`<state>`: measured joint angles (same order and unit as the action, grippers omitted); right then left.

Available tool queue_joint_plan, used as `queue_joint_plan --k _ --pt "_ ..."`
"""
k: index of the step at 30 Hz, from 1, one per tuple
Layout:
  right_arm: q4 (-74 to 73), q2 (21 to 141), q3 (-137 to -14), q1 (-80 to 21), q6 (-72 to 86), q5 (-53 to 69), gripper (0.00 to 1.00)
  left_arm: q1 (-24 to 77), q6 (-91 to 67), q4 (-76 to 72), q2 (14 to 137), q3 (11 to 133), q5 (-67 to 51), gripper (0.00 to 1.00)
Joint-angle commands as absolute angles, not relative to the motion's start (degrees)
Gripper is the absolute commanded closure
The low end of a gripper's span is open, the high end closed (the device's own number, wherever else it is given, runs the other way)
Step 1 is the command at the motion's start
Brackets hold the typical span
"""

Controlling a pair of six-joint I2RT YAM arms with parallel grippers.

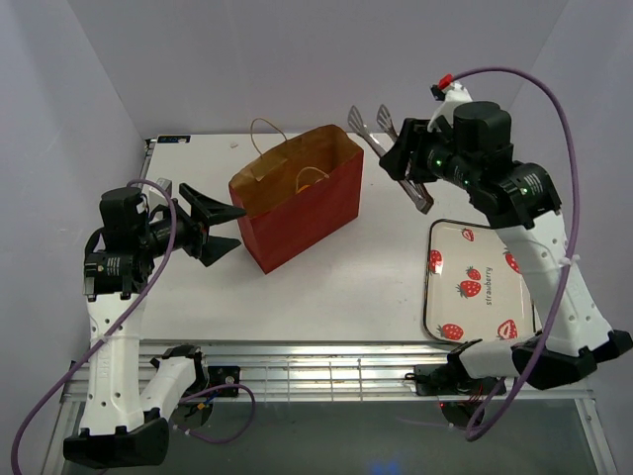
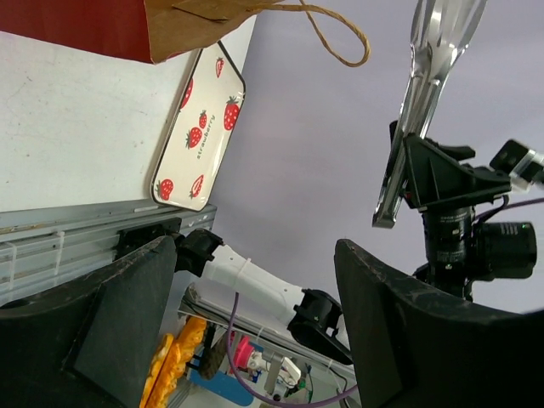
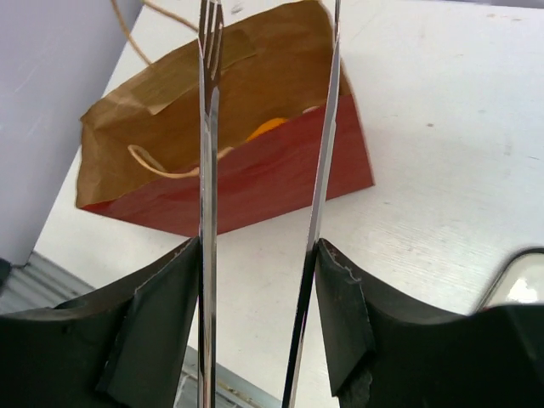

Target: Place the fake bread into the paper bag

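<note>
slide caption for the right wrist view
The right gripper holds silver tongs toward the open paper bag, an orange pastry visible inside.

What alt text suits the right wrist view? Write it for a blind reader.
The right hand grips silver tongs, tips aimed at the open red paper bag on a white table. Something orange, likely fake bread, shows inside.

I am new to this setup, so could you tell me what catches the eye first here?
The red-brown paper bag stands open mid-table, something orange showing inside. The right gripper holds long silver tongs in the air to the bag's right, while the open left gripper sits at its left.
</note>
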<state>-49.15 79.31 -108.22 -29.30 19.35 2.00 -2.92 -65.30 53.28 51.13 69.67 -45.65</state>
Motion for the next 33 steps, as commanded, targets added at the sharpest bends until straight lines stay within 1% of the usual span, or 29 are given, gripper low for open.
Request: queue_joint_plan --k 1,2,4,9,17,21,33 --pt "-47.72 72.71 -103.64 -29.44 18.45 -9.98 0.39 -3.25 -64.42 51.94 50.54 68.99 -46.84 0.15" --pt "-47.64 71.55 -99.88 -29.27 19.07 -11.67 0.39 -3.25 -64.34 51.94 50.62 68.82 -47.02 0.15" --pt "-47.64 68.4 -96.17 -28.66 20.9 -14.05 0.39 -3.25 -64.07 51.86 50.97 68.91 -47.02 0.15" --pt "-47.37 64.6 -85.89 -27.07 23.29 -14.59 0.39 -3.34 -63.37 51.77 51.5 69.26 -47.37 0.15" --pt "-46.32 61.96 -76.21 -26.63 24.43 -13.98 0.4 -3.25 -62.67 51.77 52.38 69.96 -47.55 0.15" --pt "-43.95 63.54 -71.55 -26.54 23.82 -12.22 0.4 -3.25 -62.75 51.5 52.29 69.52 -47.72 0.15" --pt "-41.05 75.84 -67.51 -26.54 21.71 -10.81 0.41 -3.25 -63.54 51.77 50.8 68.91 -47.46 0.15"
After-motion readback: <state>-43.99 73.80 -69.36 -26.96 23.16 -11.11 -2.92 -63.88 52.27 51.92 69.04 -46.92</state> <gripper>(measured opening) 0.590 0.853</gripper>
